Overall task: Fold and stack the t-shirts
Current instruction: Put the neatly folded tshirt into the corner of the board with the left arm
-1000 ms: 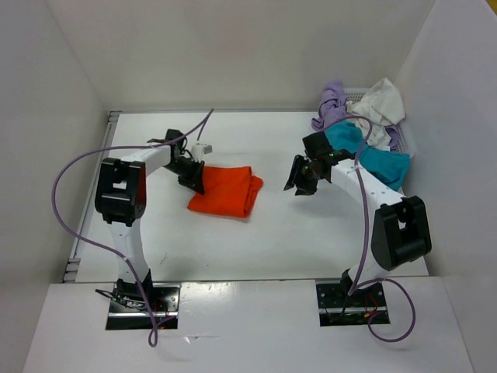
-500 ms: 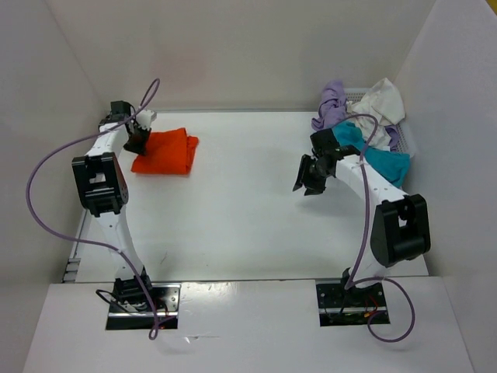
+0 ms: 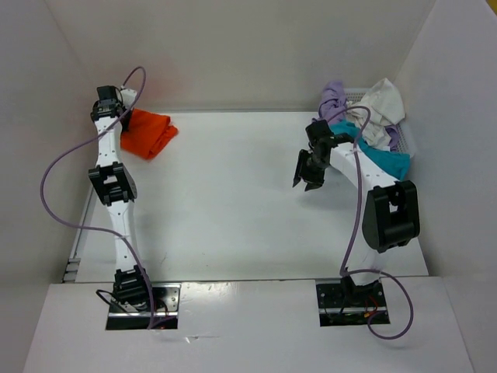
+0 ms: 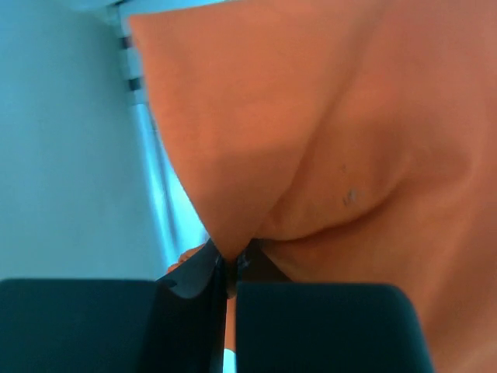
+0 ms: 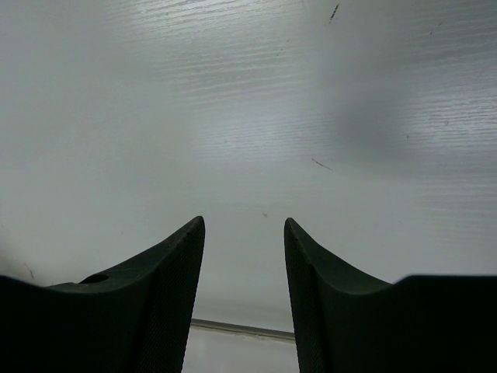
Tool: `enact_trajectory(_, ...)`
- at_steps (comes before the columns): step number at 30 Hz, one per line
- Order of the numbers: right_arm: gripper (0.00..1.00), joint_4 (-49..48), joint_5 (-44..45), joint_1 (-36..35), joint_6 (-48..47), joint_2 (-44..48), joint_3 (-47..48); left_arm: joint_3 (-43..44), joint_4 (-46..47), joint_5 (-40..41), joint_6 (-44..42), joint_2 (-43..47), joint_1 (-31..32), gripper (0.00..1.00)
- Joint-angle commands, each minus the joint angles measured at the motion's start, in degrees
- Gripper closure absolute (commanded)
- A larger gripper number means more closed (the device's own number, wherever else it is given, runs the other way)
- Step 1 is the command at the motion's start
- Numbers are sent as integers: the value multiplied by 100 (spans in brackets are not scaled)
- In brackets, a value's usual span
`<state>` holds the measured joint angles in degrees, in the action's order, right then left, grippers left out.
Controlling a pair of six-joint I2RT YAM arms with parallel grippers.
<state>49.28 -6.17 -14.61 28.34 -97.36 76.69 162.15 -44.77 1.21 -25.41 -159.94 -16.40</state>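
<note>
While the left hand (image 4: pixel 230 268) pinches the orange t-shirt (image 3: pixel 149 132), right hand (image 5: pixel 242 225) parted above the table (image 3: pixel 233 210).

White table (image 3: pixel 248 210) within plain white walls (image 3: pixel 233 54) on three sides, soft even light

Left hand (image 4: pixel 231 268) pinched shut (arm (image 3: pixel 109 167) outstretched), right hand (image 5: pixel 242 225) seemingly half open.

Bright, even light; the close orange t-shirt (image 4: pixel 326 140) looks blurred.
</note>
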Motion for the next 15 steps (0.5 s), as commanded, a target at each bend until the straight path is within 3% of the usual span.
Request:
enact_trajectory(1,49,319,169,29,-92,-142,382,815,-658,352,-16,-329,-197,100)
enact_trajectory(3,49,372,222,29,-92,-195,452,337,-339,65,132,-108,-197,100)
enact_trajectory(8,49,425,222,-24,-92,-493,575,1642,-620,115,668,-800,-258,100)
enact_trajectory(11,49,547,274,-77,-92,-565,707,1381,-401,116,817,-775,-311,100)
enact_trajectory(12,49,548,275,-138,-92,-634,707,1729,-401,116,818,-845,-311,100)
enact_trajectory(15,49,601,275,-191,-144,-696,769,1715,-234,335,818,-899,-416,100)
